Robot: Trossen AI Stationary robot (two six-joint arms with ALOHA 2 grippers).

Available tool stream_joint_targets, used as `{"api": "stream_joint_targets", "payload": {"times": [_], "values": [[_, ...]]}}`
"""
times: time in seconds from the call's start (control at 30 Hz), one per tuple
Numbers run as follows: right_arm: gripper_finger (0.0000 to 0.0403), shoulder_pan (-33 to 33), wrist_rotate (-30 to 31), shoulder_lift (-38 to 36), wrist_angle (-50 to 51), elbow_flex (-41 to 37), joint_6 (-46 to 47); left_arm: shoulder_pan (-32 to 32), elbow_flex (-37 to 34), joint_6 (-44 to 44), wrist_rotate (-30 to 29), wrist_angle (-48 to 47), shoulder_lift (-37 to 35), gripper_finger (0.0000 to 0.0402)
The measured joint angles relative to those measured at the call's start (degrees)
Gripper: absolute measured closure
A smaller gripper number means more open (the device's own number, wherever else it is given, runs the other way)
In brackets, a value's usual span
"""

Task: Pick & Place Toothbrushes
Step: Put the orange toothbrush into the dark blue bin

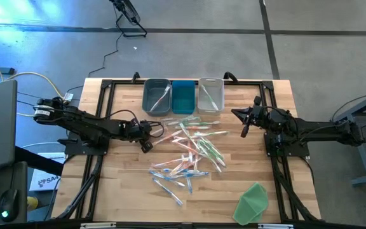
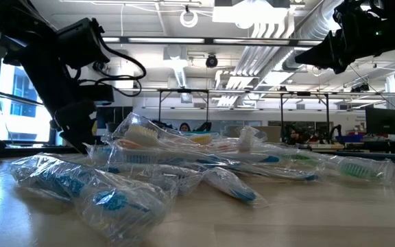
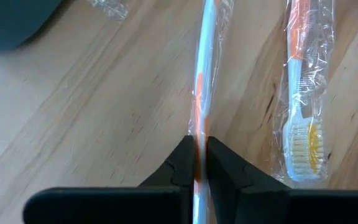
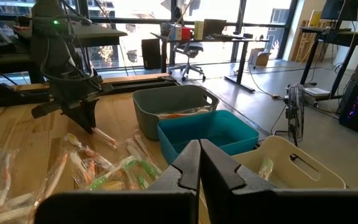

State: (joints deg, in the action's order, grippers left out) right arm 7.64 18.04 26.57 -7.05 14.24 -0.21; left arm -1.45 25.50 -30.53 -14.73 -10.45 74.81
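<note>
Left claw (image 3: 197, 163) hiding gripped toothbrush's (image 3: 202, 74) lower handle; frame edge cutting its far end. Overlapping wrappers blurring pile (image 2: 184, 168), making count unreadable.

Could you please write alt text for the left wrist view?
The left pincer is shut on a wrapped orange-and-white toothbrush lying on the wooden table. Another wrapped orange toothbrush lies apart beside it.

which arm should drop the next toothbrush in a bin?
Left. The left gripper is closed on a wrapped orange-and-white toothbrush near the grey bin; the right gripper hangs shut and empty.
</note>
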Motion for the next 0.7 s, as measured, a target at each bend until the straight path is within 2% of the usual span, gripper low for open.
{"api": "stream_joint_targets", "payload": {"times": [0.3,0.53,0.7], "values": [[0.0401,0.0,0.0,0.0,0.0,0.0,0.0,-0.1,0.0,3.4,4.9,-2.0,-2.3,0.0385],[0.0401,0.0,0.0,0.0,0.0,0.0,0.4,-0.1,3.4,3.4,4.9,-16.1,-9.5,0.0386],[0.0401,0.0,0.0,0.0,-0.5,0.0,0.4,-0.1,6.7,5.4,4.2,-21.1,-15.2,0.0386]]}}
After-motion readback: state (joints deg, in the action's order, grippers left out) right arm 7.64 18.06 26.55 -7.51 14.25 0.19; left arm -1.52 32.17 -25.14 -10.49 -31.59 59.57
